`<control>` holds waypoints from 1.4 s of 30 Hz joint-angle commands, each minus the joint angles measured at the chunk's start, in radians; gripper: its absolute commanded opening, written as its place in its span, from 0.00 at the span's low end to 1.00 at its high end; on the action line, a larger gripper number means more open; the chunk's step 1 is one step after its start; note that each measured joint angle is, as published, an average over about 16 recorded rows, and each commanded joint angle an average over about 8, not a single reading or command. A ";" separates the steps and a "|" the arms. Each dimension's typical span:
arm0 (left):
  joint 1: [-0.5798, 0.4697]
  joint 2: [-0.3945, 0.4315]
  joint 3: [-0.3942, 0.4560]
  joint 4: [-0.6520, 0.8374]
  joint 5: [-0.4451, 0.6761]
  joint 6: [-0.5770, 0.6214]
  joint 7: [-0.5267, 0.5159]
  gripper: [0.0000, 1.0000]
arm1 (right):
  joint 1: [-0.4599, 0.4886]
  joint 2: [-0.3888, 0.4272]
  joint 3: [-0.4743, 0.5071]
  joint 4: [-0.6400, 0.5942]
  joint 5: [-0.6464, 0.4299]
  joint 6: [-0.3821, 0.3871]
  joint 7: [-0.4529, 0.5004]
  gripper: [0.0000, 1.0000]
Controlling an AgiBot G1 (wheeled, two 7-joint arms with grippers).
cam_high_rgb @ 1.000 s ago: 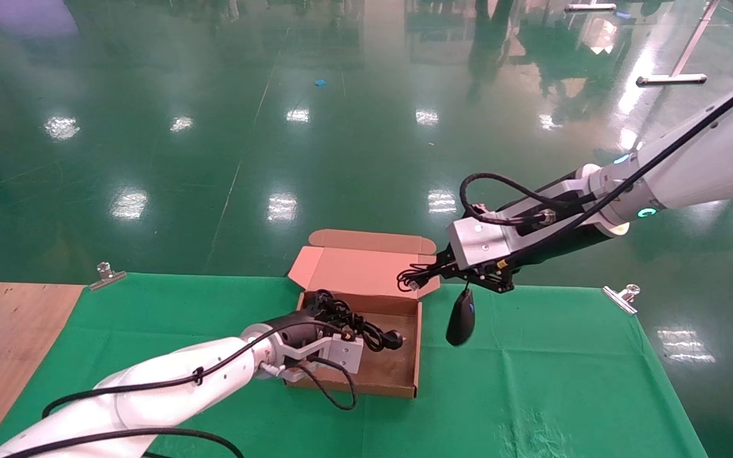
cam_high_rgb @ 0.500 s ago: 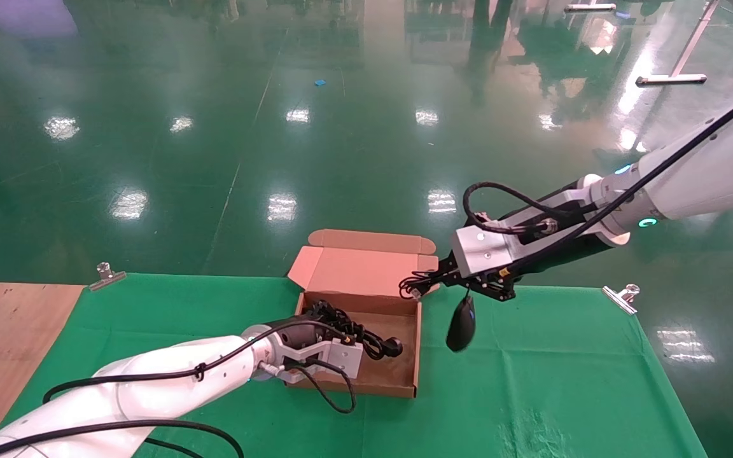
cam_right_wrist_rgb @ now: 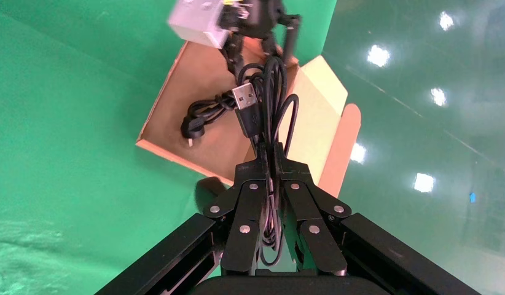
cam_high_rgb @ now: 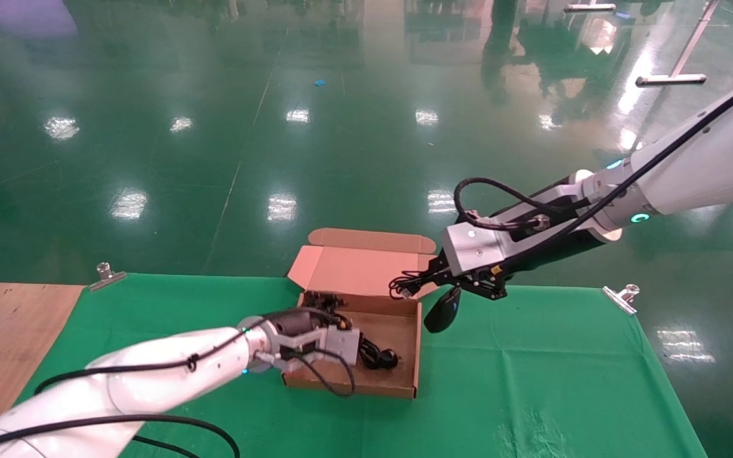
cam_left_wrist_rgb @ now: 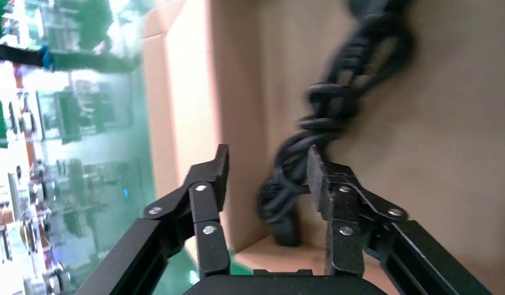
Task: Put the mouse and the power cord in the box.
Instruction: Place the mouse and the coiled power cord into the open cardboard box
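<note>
The brown cardboard box (cam_high_rgb: 398,324) lies open on the green cloth, its lid (cam_high_rgb: 366,267) folded back. The power cord (cam_high_rgb: 376,356) lies coiled on the box floor, plug toward the near right. My left gripper (cam_high_rgb: 328,304) is down inside the box and open; the power cord (cam_left_wrist_rgb: 336,104) runs between its parted fingers (cam_left_wrist_rgb: 220,169). My right gripper (cam_high_rgb: 433,278) hovers at the box's far right corner, shut on the mouse's bundled cable (cam_right_wrist_rgb: 265,92). The black mouse (cam_high_rgb: 441,310) dangles below it, just outside the right wall.
Green cloth (cam_high_rgb: 532,381) covers the table, held by metal clips (cam_high_rgb: 621,298) at its far edge. Bare wood (cam_high_rgb: 4,331) shows at the left. Beyond the table is glossy green floor. From the right wrist I see the box (cam_right_wrist_rgb: 176,117), the cord (cam_right_wrist_rgb: 204,114) and the left gripper (cam_right_wrist_rgb: 256,37).
The left gripper opened and let go of the power cord, which now lies on the box floor. The right gripper shifted left, and the mouse swung toward the box.
</note>
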 commanded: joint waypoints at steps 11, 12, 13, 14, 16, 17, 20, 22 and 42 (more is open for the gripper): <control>0.018 -0.214 -0.079 -0.193 -0.138 0.098 -0.072 1.00 | -0.023 -0.031 -0.004 0.077 0.006 0.026 0.047 0.00; 0.022 -0.236 -0.085 -0.210 -0.146 0.104 -0.079 1.00 | -0.030 -0.033 -0.006 0.092 0.007 0.033 0.055 0.00; 0.026 -0.259 -0.090 -0.226 -0.154 0.109 -0.087 1.00 | -0.038 -0.035 -0.009 0.109 0.008 0.041 0.065 0.00; 0.030 -0.281 -0.096 -0.241 -0.163 0.114 -0.094 1.00 | -0.048 -0.037 -0.012 0.127 0.010 0.050 0.076 0.00; 0.037 -0.324 -0.106 -0.269 -0.178 0.122 -0.107 1.00 | -0.068 -0.040 -0.020 0.167 0.015 0.071 0.099 0.00; 0.040 -0.344 -0.112 -0.281 -0.185 0.125 -0.113 1.00 | -0.080 -0.041 -0.026 0.188 0.018 0.084 0.112 0.00; 0.050 -0.401 -0.130 -0.316 -0.210 0.135 -0.127 1.00 | -0.116 -0.044 -0.046 0.251 0.029 0.132 0.149 0.00; 0.055 -0.435 -0.142 -0.337 -0.227 0.141 -0.132 1.00 | -0.142 -0.045 -0.062 0.289 0.039 0.180 0.170 0.00; 0.142 -0.568 -0.235 -0.350 -0.400 0.210 -0.091 1.00 | -0.371 -0.047 -0.297 0.463 0.167 0.603 0.270 0.00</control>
